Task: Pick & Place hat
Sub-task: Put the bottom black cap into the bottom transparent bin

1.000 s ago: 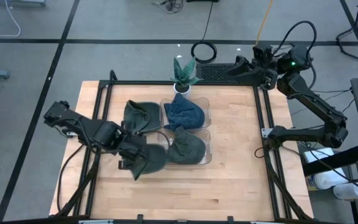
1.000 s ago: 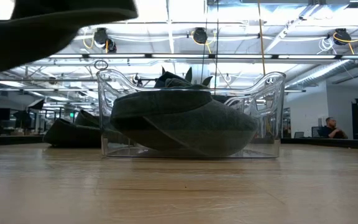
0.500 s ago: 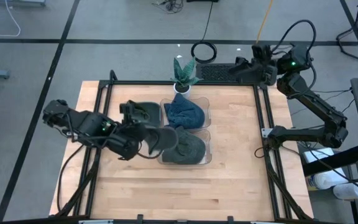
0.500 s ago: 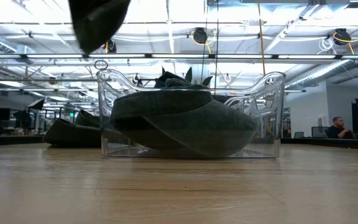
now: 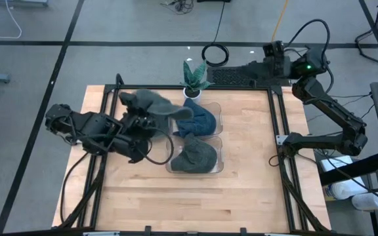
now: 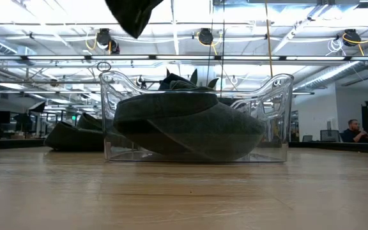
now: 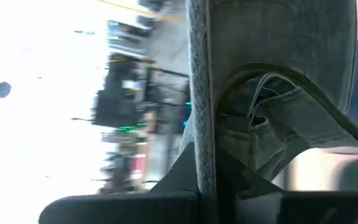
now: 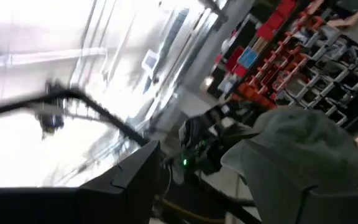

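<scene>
1. Wooden tabletop [image 5: 241,190] inside a black frame, open workshop floor around it; a clear two-compartment bin [image 5: 220,147] sits mid-table w/ a small potted plant [image 5: 194,78] just behind it.
2. Bin contents: a blue hat [image 5: 199,119] in the far compartment, a dark green hat [image 5: 195,156] in the near one (low view shows that one filling the bin up to about the rim).
3. Task's thing right now: a grey-green hat [image 5: 151,103], lifted off the tabletop, hanging over the left edge of the bin's far compartment. In the low view it shows as a dark shape up high, well clear of the bin.
4. Left gripper [image 5: 143,121] has its jaws clenched on that hat; wrist view shows the cloth edge pinched between them, brim and crown drooping past.
5. Handling, my read: light, soft fabric, flops and swings when carried. Brim is the stiffer bit, so best grip is on the brim edge or a bunched fold of the crown; a thin pinch could slip.
6. Right gripper [image 5: 269,52] waits raised at the far right corner, beyond the tabletop edge, jaws half open, holding nothing.
</scene>
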Controlling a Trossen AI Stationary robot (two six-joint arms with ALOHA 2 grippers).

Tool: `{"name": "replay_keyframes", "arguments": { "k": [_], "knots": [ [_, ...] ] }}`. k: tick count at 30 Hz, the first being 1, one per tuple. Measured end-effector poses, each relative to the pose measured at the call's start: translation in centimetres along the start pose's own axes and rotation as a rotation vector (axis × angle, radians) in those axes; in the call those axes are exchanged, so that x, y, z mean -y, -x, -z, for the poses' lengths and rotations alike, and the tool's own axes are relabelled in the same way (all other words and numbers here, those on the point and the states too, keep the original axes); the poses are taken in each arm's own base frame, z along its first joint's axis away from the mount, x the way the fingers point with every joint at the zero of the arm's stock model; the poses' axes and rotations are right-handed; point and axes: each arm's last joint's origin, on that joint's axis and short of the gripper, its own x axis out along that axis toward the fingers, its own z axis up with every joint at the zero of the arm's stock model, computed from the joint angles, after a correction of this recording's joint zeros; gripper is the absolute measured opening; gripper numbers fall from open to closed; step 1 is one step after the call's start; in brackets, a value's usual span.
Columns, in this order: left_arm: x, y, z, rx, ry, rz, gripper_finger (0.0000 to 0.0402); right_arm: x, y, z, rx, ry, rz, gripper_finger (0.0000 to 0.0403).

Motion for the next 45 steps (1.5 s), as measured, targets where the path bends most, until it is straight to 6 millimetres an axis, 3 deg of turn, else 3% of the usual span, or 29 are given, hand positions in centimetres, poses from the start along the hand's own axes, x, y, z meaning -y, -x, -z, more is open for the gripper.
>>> {"name": "replay_keyframes", "arguments": {
  "k": [10, 21, 25, 31, 35, 45],
  "knots": [
    [-3.0, -2.9, -1.9, -0.168, -0.135, -0.288, 0.0008, 0.1, -0.7, 0.4, 0.101, -0.262, 0.016, 0.0210],
    [-5.0, -6.7, -1.9, -0.293, -0.044, -0.339, 0.0008, 1.5, -2.5, 2.7, 0.164, -0.671, 0.145, 0.0210],
    [-4.3, -8.0, -2.3, -0.322, -0.087, -0.333, 0.0008, 1.6, -3.1, 3.2, 0.174, -0.726, 0.142, 0.0210],
    [-1.6, -10.4, -4.1, -0.332, -0.181, -0.293, 0.0008, 1.7, -3.6, 3.5, 0.209, -0.774, 0.145, 0.0210],
    [-0.2, -11.6, -5.3, -0.333, -0.153, -0.302, 0.0008, 2.2, -3.6, 3.6, 0.233, -0.827, 0.175, 0.0210],
    [0.8, -12.2, -7.1, -0.269, -0.056, -0.299, 0.0008, 4.9, -5.2, 4.4, 0.206, -0.936, 0.282, 0.0210]
  ]
}}
